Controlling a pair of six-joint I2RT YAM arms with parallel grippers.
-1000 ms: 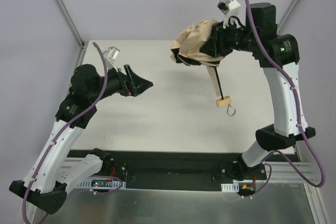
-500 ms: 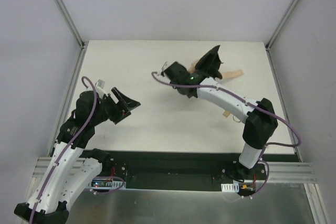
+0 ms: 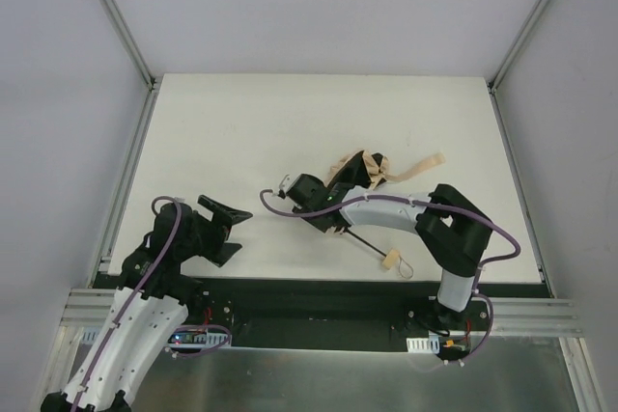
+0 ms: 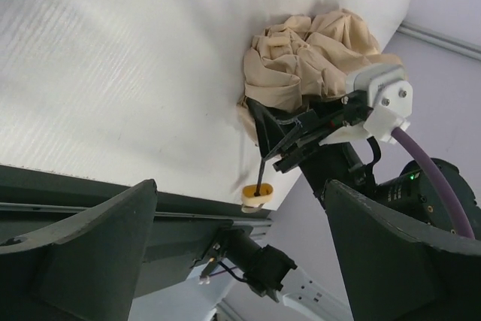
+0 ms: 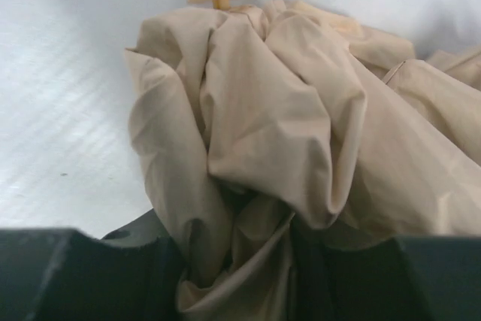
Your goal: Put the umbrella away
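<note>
The umbrella [image 3: 359, 169] lies on the white table [image 3: 232, 132] with its beige canopy crumpled. Its thin dark shaft [image 3: 369, 241] runs to the pale knob handle [image 3: 390, 260] near the front edge. A beige strap [image 3: 423, 164] trails to the right. My right gripper [image 3: 359, 183] is shut on the bunched canopy, which fills the right wrist view [image 5: 285, 110] and is squeezed between the dark fingers [image 5: 75, 276]. My left gripper [image 3: 224, 227] is open and empty at the near left, well apart from the umbrella. The left wrist view shows the canopy [image 4: 316, 54], the shaft [image 4: 261, 163] and the knob [image 4: 254, 195].
The black base rail [image 3: 309, 298] runs along the table's near edge, just below the knob. Metal frame posts [image 3: 118, 21] stand at the back corners. Grey walls close in the table on the left, the right and the back.
My right arm has swung down and forward, bringing the umbrella from high at the back right to the table's middle front. My left arm has pulled back toward the near left.
</note>
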